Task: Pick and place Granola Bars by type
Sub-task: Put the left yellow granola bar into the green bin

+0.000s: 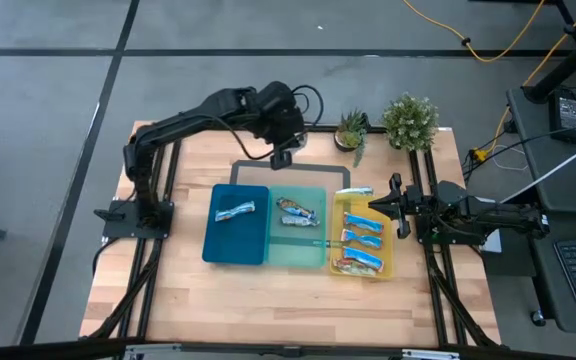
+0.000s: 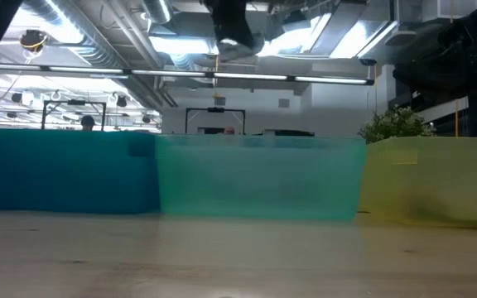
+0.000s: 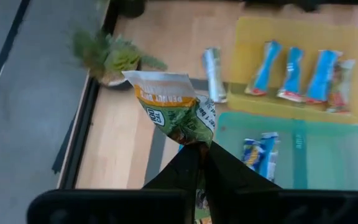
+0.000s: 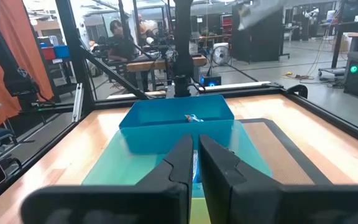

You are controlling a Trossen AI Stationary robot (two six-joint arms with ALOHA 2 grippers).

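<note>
Left gripper (image 3: 199,163) is raised over the table's far side behind the teal tray (image 1: 298,255), clamped on a green-orange granola bar (image 3: 174,115), likely carrying it to its tray; its wrist view shows the wrapper most clearly. Right gripper (image 1: 378,208) waits pinched together, empty, beside the yellow tray (image 1: 393,262) holding blue bars (image 1: 364,238).

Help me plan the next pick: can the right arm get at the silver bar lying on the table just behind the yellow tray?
Probably yes. The silver bar lies uncovered beside the yellow tray, right before the shut right gripper; the left gripper, holding a green-orange bar, is off to the side.
</note>
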